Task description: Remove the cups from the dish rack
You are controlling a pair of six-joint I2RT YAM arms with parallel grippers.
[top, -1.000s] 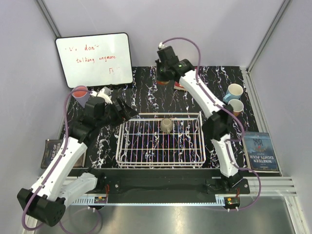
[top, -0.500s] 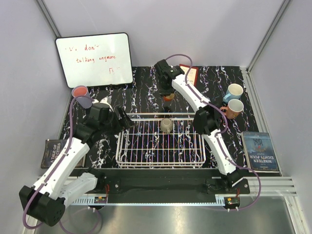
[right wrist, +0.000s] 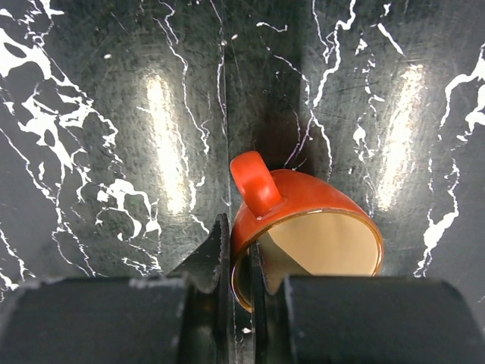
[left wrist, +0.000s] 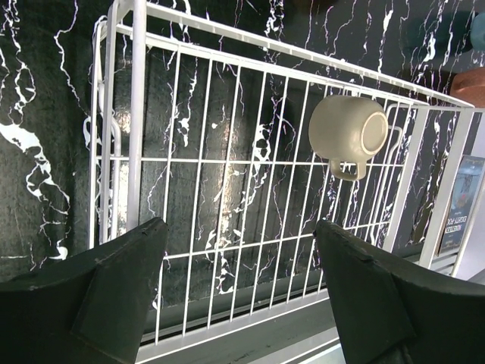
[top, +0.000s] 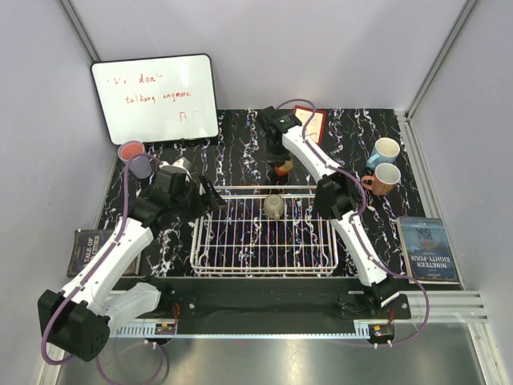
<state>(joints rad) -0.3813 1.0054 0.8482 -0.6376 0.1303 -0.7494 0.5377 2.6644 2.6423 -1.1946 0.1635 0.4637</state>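
Observation:
The white wire dish rack [top: 210, 241] holds one grey-olive mug [top: 274, 206] standing upside down near the far rim; it also shows in the left wrist view [left wrist: 347, 129]. My right gripper [top: 281, 163] is shut on the rim wall of the orange-red mug [right wrist: 311, 216], just behind the rack's far edge, above the dark tabletop. My left gripper [left wrist: 239, 231] is open and empty over the rack's left end [left wrist: 121, 114]. Light blue [top: 385, 149] and salmon-pink [top: 386, 178] mugs stand at the right. A lavender [top: 141, 166] tumbler with a pink inside stands at the left.
A whiteboard [top: 156, 98] with red writing leans at the back left. A red book [top: 311, 124] lies at the back centre, a dark book [top: 86, 250] at the left edge and a blue book [top: 430, 249] at the right edge.
My right gripper has carried the orange-red mug from the back of the table nearer, toward the rack's far edge. My left gripper has shifted a little toward the rack.

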